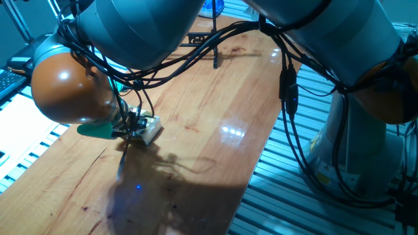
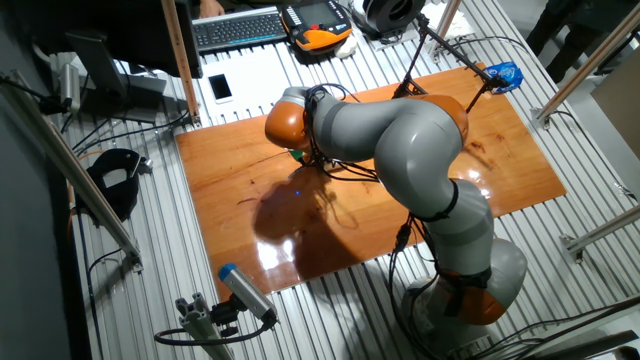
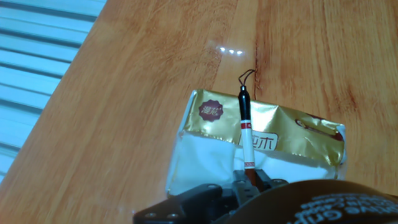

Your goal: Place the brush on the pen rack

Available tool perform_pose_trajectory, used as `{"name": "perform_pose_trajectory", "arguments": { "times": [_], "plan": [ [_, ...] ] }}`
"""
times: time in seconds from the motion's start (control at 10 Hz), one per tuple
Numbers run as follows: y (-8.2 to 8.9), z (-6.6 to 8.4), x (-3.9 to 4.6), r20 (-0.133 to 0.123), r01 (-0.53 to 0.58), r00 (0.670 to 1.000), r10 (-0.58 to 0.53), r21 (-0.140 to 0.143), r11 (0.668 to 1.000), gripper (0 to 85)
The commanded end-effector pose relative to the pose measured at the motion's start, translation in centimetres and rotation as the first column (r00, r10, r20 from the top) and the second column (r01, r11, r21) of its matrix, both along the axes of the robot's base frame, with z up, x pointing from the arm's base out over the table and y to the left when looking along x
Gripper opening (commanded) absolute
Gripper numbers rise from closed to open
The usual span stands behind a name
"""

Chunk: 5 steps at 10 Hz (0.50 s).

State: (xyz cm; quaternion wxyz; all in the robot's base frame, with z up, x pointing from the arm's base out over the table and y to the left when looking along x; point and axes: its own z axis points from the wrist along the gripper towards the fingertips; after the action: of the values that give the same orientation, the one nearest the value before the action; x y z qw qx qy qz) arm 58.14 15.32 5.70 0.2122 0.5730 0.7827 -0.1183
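Brush held over the box, loop end pointing away from the hand

Table point(image 1: 215, 130) of orange-brown wood carries everything, and the big grey and orange arm point(image 2: 400, 140) bends low across it. Beyond the arm in one fixed view, the black pen rack point(image 1: 214, 39) stands at the table's far end, well apart from the box; only part of its frame shows there.

Next in size is the box point(image 3: 261, 146), lying flat on the table. Its top strip is gold foil and its face below is white. An oval dark-red seal sits on the gold at the left, with gold characters too small to read; dark characters are printed on a white patch right of the brush, and I cannot read them either.

The gripper point(image 3: 249, 180) sits directly above the box, its fingers pinching the lower end of the brush point(image 3: 245, 121). In the hand view the brush's long axis runs straight up the frame, away from the hand and across the box. Its shaft looks white with red bands, then a dark cap, and the thin loop at the far end reaches past the box's upper edge. The bristle tip is hidden.
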Motion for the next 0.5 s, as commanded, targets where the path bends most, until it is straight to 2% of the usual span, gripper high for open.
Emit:
{"name": "perform_pose_trajectory", "arguments": {
  "times": [0.0, 0.1, 0.2, 0.4],
  "plan": [
    [0.0, 0.3, 0.01, -0.002, -0.008, 1.000, 0.008, 0.000, 1.000, 0.0],
    [0.0, 0.9, -0.01, -0.006, -0.016, 1.000, 0.016, 0.003, 1.000, 0.0],
    [-0.2, 1.8, -0.01, -0.008, -0.025, 1.000, 0.025, 0.024, 0.999, 0.0],
    [-0.3, 3.5, 0.32, -0.022, -0.033, 0.999, 0.034, 0.022, 0.999, 0.0]
  ]
}}
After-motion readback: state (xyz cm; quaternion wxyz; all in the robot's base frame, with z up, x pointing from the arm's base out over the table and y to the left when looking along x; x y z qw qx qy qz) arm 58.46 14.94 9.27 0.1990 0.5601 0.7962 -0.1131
